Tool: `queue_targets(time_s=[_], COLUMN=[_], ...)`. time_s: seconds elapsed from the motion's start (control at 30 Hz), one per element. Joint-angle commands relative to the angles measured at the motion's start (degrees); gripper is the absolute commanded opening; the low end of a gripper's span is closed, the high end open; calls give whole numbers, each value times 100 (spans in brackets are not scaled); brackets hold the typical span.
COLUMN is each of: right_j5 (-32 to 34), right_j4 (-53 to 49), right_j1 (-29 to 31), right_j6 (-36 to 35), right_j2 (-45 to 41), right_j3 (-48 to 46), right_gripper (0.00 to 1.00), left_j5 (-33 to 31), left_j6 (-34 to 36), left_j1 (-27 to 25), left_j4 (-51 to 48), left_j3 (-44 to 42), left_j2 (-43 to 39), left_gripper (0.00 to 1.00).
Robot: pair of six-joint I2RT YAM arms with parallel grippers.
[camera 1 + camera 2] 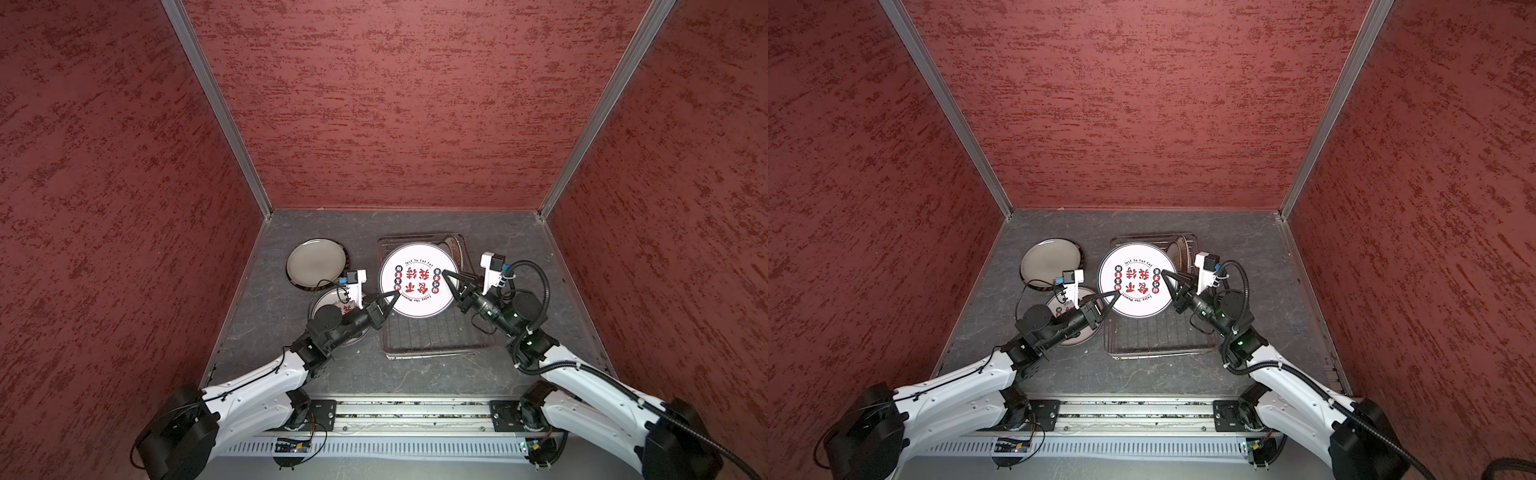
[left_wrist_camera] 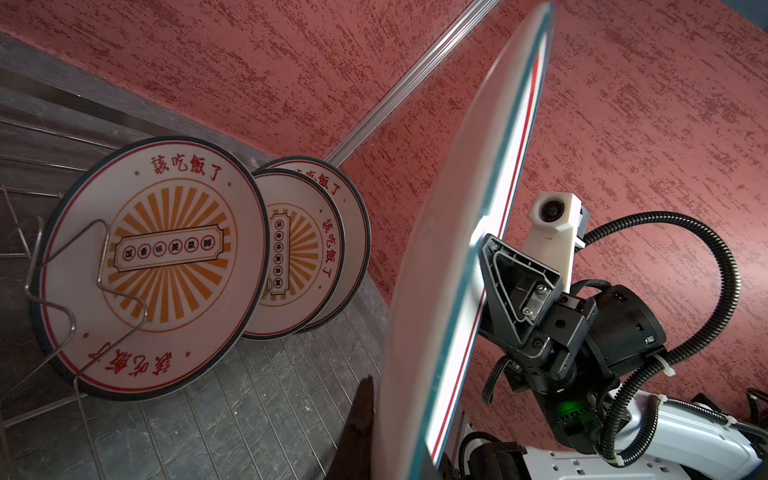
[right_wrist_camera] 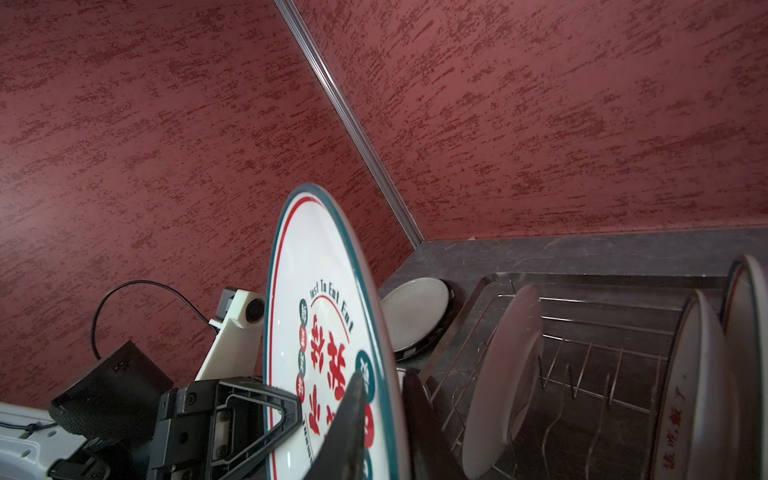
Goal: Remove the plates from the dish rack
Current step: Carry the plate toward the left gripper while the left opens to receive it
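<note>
A white plate with red characters (image 1: 415,280) (image 1: 1136,280) hangs tilted above the dish rack (image 1: 428,345) (image 1: 1154,340), between both grippers. My left gripper (image 1: 397,294) (image 1: 1117,293) is shut on the plate's near-left rim; in the left wrist view one dark finger (image 2: 359,424) shows beside the plate's back (image 2: 449,257). My right gripper (image 1: 444,273) (image 3: 382,376) straddles the right rim, slightly open, with a thin gap behind the plate (image 3: 324,332). Three sunburst plates (image 2: 153,257) stand upright among the rack's prongs at its far end (image 1: 453,249).
A large dark-rimmed plate with a cream centre (image 1: 316,262) (image 3: 415,311) lies on the grey table left of the rack. A small white plate (image 1: 332,305) lies under my left wrist. Red walls close in three sides. The rack's near half (image 2: 249,415) holds only bare wire grid.
</note>
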Motion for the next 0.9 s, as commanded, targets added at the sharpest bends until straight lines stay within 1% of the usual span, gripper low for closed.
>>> queue_targets(time_s=[0.0,0.03,0.07,0.1,0.13,0.17,0.2,0.23,0.43,0.67,0.87], right_j5=[-54,-68,-78,-82,-96,-107,-88,-36,173,112,268], right_j4=[247,229,228,228,213,176,128,36,-68,-198,-273], right_j1=[30,30,30,30,31,30,30,30,30,30,30], right_j6=[-24,-37,-42,-45,-55,-52,-44,-34,-55,-162,-234], right_j2=[-30,-30,-30,-38,-39,-39,-43,-55,-117,-232,-407], right_j3=[0,0,-4,-17,-9,0,16,37,1,14,-57], right_gripper=[26,28,33,41,54,74,88,98,99,99,99], left_j5=[-164,-171,-194,-214,-242,-250,-253,-268,-379,-550,-867], left_j6=[-19,-32,-46,-63,-77,-86,-84,-91,-108,-82,-177], left_j1=[-24,-25,-28,-24,-24,-24,-24,-24,-23,-15,104], left_j4=[182,177,186,202,219,229,229,217,172,-73,-589], left_j3=[165,164,152,139,133,117,118,118,67,97,53], left_j2=[0,-13,-33,-46,-62,-73,-84,-104,-216,-361,-759], left_gripper=[0,0,0,0,0,0,0,0,0,0,0])
